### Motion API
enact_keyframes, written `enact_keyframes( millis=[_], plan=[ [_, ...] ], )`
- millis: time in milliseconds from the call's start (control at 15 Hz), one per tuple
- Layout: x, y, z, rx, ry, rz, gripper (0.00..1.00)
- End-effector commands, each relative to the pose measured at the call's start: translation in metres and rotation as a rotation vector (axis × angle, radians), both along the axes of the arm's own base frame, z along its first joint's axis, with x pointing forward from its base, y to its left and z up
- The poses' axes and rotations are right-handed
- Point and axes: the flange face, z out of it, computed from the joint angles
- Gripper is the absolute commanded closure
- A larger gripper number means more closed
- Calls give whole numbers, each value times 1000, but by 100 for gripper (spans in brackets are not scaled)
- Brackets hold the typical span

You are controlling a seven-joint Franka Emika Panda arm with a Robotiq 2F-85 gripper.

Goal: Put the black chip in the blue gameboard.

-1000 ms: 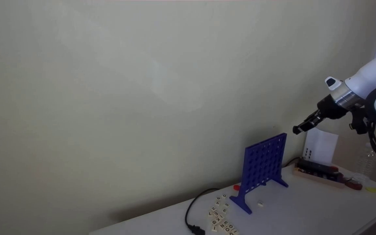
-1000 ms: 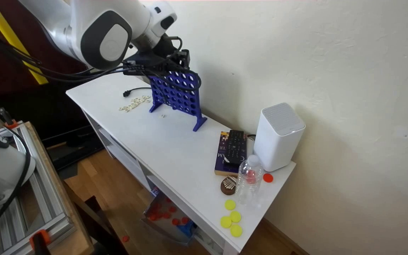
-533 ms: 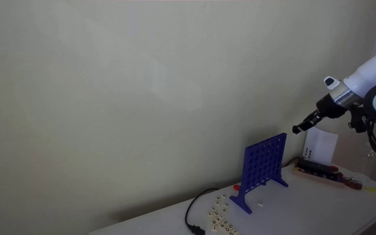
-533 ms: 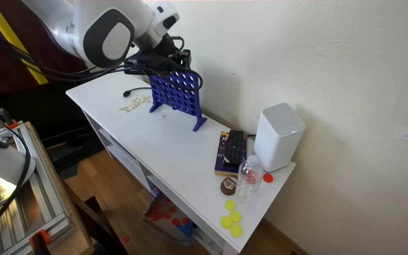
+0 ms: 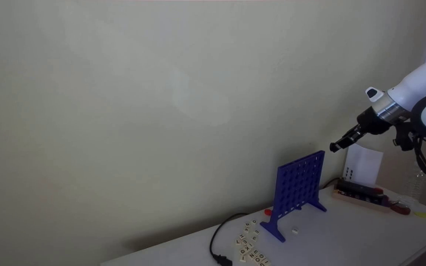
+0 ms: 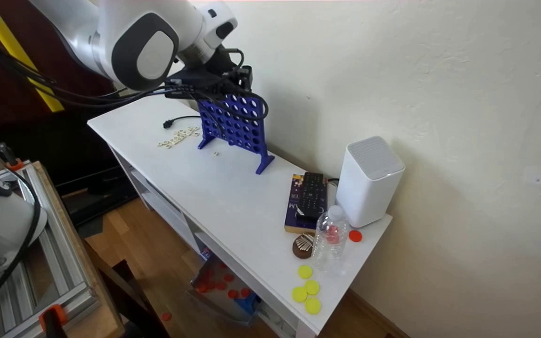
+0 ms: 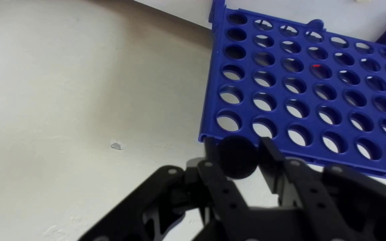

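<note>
The blue gameboard (image 5: 276,199) stands upright on the white table near the wall, in both exterior views (image 6: 265,164). My gripper (image 7: 236,147) is shut on the black chip (image 7: 237,160), held by its edges between the two fingertips. In the wrist view the chip overlaps the top edge of the gameboard (image 7: 280,92) near its left end column; contact cannot be told. Three lower holes of that end column look dark. In an exterior view the gripper (image 5: 334,147) is just above and beside the board's far top corner, apart from it. The chip cannot be made out there.
Letter tiles (image 5: 247,248) and a black plug (image 5: 223,260) lie by the board. A red chip (image 5: 268,212) lies behind it. A book (image 6: 294,206) with a remote (image 6: 311,195), a white box (image 6: 369,188), a bottle (image 6: 329,249) and yellow chips (image 6: 313,305) are further along.
The arm and gripper have shifted very slightly toward the board's top corner. The board and the other things have not moved.
</note>
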Motion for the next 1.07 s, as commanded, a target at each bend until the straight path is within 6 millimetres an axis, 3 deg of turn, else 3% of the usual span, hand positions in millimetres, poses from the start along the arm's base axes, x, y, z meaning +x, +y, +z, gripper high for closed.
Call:
enact_keyframes(
  millis=[0, 1000],
  plan=[
    [7, 5, -5, 39, -8, 5, 90],
    [25, -1, -8, 87, -34, -19, 90]
  ],
)
